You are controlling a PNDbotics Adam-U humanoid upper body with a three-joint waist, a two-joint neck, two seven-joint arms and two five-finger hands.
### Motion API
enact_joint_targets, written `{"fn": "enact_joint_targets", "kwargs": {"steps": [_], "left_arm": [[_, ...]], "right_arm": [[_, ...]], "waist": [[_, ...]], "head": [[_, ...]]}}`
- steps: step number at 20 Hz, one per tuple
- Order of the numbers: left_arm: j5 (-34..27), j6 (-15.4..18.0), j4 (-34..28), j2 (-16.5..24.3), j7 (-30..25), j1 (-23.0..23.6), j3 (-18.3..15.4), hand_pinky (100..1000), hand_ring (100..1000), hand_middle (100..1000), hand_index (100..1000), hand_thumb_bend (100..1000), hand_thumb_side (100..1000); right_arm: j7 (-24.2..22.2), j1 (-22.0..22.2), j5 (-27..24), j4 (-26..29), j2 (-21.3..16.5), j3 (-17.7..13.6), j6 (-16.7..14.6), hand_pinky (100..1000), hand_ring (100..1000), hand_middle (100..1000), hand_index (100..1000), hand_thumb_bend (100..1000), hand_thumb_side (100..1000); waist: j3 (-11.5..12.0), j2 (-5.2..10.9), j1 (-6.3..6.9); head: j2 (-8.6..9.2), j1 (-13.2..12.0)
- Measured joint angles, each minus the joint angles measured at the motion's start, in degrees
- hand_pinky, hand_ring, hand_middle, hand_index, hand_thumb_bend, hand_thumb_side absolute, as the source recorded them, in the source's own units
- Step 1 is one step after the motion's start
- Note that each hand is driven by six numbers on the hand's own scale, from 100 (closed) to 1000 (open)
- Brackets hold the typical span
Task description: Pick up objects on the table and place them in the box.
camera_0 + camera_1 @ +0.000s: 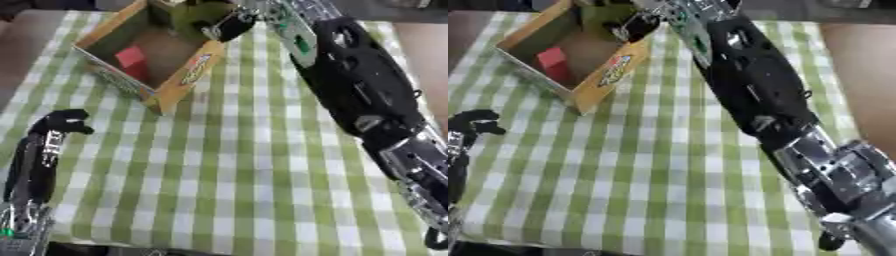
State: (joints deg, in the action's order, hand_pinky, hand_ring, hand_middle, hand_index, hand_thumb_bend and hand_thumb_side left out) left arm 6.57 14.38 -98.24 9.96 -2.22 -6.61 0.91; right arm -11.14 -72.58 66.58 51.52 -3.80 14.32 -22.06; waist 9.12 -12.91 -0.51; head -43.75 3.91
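2 views; left eye shows more of left hand (66, 121), curled, empty. Right hand (229, 24) grips green object (197, 17) over cardboard box (197, 70); red block (131, 56) inside.

The humanoid's right arm (359, 95) is cased in glossy black shells, bulging and rounded, with small pale fasteners dotted across them. Nearer its upper end the casing gives way to bare silver joints (837, 175) of blocky machined metal. A silver and green panel (293, 37) runs along the forearm beside the black shell. The left arm (35, 165) is slim and black with white markings, ending in a black robot hand (66, 121).
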Motion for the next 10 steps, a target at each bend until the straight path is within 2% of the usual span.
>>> {"fn": "enact_joint_targets", "kwargs": {"steps": [1, 2, 3, 4, 5, 6, 7, 8, 10], "left_arm": [[-0.04, 0.01, 0.0, 0.0, -0.14, -0.03, 0.13, 827, 576, 643, 733, 100, 901], [-0.07, 0.04, 0.01, 0.0, -0.29, -0.04, 0.28, 827, 576, 643, 733, 100, 903], [-0.09, 0.05, 0.01, 0.0, -0.46, -0.06, 0.43, 827, 576, 643, 733, 100, 903], [-0.14, 0.03, 0.02, 0.0, -0.61, -0.11, 0.52, 828, 576, 643, 733, 100, 903], [-0.21, 0.07, 0.02, 0.0, -0.71, -0.17, 0.67, 828, 576, 643, 733, 100, 903], [-0.25, 0.11, 0.02, 0.0, -0.82, -0.22, 0.77, 828, 576, 643, 733, 100, 903], [-0.28, 0.1, 0.02, 0.0, -0.91, -0.26, 0.8, 828, 576, 643, 733, 100, 903], [-0.3, 0.08, 0.03, 0.0, -0.99, -0.33, 0.83, 828, 577, 643, 733, 100, 904], [-0.33, 0.08, 0.03, 0.0, -1.17, -0.41, 0.99, 828, 577, 643, 733, 100, 904]], "right_arm": [[0.64, -0.17, 1.23, -0.95, 0.98, -0.73, 0.5, 679, 666, 393, 554, 100, 100], [1.27, -0.32, 2.54, -1.96, 1.95, -1.47, 1.06, 685, 682, 447, 609, 100, 100], [1.9, -0.49, 3.9, -2.96, 2.86, -2.25, 1.67, 692, 682, 447, 609, 100, 100], [2.54, -0.52, 5.19, -3.92, 3.67, -2.97, 2.29, 715, 733, 586, 744, 100, 100], [3.18, -0.53, 6.56, -4.8, 4.41, -3.59, 2.88, 736, 762, 687, 825, 100, 100], [3.83, -0.53, 7.93, -5.54, 5.11, -4.12, 3.41, 736, 762, 687, 825, 100, 100], [4.45, -0.53, 9.23, -6.16, 5.65, -4.59, 3.89, 760, 795, 791, 908, 100, 100], [4.97, -0.53, 10.45, -6.73, 6.1, -5.0, 4.29, 774, 821, 894, 984, 119, 140], [5.79, -0.55, 12.17, -7.42, 6.84, -5.51, 4.68, 787, 835, 936, 1000, 171, 235]], "waist": [[0.37, -0.01, -0.01], [0.67, -0.04, -0.03], [0.89, -0.11, -0.08], [1.06, -0.15, -0.15], [1.22, -0.15, -0.2], [1.29, -0.15, -0.24], [1.33, -0.15, -0.28], [1.43, -0.15, -0.3], [1.5, -0.15, -0.31]], "head": [[0.03, 0.31], [0.07, 0.61], [0.16, 0.9], [0.35, 1.18], [0.52, 1.43], [0.55, 1.68], [0.57, 1.86], [0.59, 2.08], [0.87, 2.48]]}}
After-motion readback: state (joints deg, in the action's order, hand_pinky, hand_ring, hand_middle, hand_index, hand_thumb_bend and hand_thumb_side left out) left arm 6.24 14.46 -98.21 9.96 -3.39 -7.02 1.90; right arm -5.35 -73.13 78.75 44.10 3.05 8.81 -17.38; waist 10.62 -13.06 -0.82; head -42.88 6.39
